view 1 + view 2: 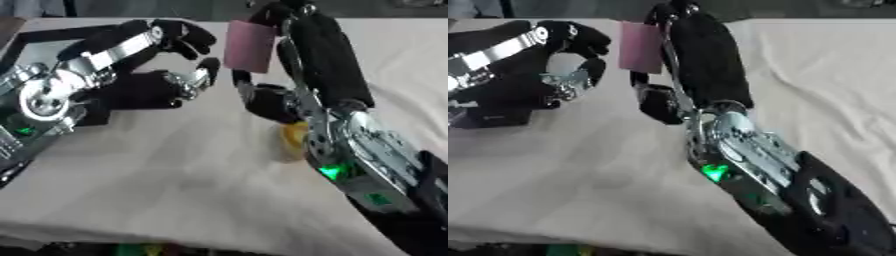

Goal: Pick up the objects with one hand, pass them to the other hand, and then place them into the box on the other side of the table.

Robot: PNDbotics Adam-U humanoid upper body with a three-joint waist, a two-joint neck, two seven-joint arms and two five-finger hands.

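While the right hand (302,55) pinches a mauve cylinder (248,46) upright above the cream tablecloth (175,170), the left hand (149,70) waits just left of the cylinder, fingers spread, holding nothing. Something yellow (293,140) peeks below the cylinder, beside the right wrist.

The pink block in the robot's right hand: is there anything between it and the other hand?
Nothing. In the left eye view only bare cream tablecloth shows in the gap between the pink block, held by the right hand, and the left hand, whose fingers curl toward it.
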